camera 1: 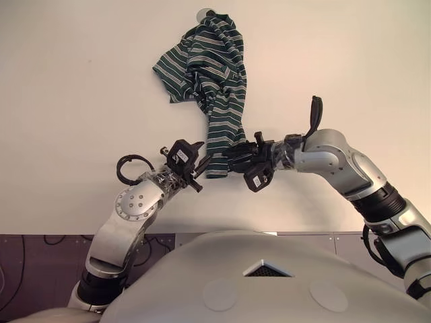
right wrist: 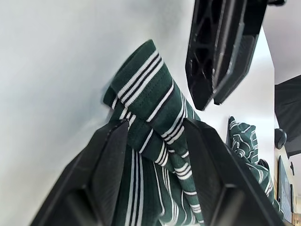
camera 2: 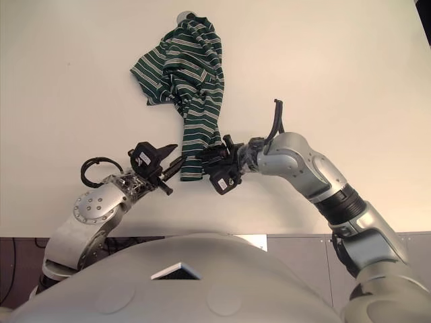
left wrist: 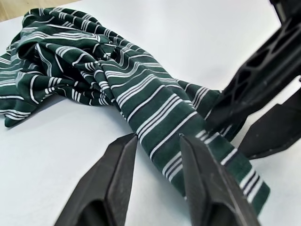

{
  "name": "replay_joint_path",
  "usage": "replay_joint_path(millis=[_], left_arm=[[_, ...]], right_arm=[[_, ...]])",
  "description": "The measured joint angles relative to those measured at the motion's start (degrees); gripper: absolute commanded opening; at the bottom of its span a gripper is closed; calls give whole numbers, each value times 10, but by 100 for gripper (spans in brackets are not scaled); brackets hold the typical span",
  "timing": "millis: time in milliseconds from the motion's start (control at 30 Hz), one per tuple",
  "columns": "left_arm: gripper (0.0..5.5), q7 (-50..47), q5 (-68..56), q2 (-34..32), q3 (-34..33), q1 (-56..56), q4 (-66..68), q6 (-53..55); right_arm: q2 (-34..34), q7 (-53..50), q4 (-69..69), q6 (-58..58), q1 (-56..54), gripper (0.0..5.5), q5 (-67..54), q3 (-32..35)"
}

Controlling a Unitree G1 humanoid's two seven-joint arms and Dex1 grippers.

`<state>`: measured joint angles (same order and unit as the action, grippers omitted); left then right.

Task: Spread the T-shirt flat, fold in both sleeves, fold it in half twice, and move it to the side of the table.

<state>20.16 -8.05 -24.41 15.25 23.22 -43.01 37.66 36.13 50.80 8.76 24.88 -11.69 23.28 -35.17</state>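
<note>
The dark green T-shirt [camera 1: 209, 74] with white stripes lies crumpled on the far middle of the white table [camera 1: 81, 101]. A narrow strip of it [camera 1: 219, 151] runs back toward me. My left gripper [camera 1: 204, 163] sits at the left side of the strip's near end. It is open, and its fingertips [left wrist: 124, 150] point at the hem. My right gripper [camera 1: 232, 156] is at the right side of the same end. Its fingers [right wrist: 110, 155] stand apart with a bunched fold of the T-shirt [right wrist: 146, 94] between them.
A small round grey object [camera 1: 205, 12] sits at the table's far edge behind the shirt. The table's near edge [camera 1: 54, 233] runs just behind my arms. Bare tabletop spreads to the left and right of the shirt.
</note>
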Motion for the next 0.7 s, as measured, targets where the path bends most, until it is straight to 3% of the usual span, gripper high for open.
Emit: replay_joint_path(millis=[300,433,533,600,700], left_arm=[[161,1,-5,1,-3,-6,7,0],[161,-4,-5,4,-8,-4,16,-5],[161,-8,-27,13,-82,-31,42,-17],[161,-11,-63,30,-151,-97,67,-22],[204,-11,-92,68,-164,-167,108,-30]], right_arm=[[-43,-19,-22,7,-9,16,14,-13],[-47,-9,-23,-22,-11,3,-10,-9],[-109,1,-3,-169,-26,3,-105,42],[-175,-13,0,-315,-104,3,-193,111],[-223,-49,-51,-448,-239,0,-261,194]])
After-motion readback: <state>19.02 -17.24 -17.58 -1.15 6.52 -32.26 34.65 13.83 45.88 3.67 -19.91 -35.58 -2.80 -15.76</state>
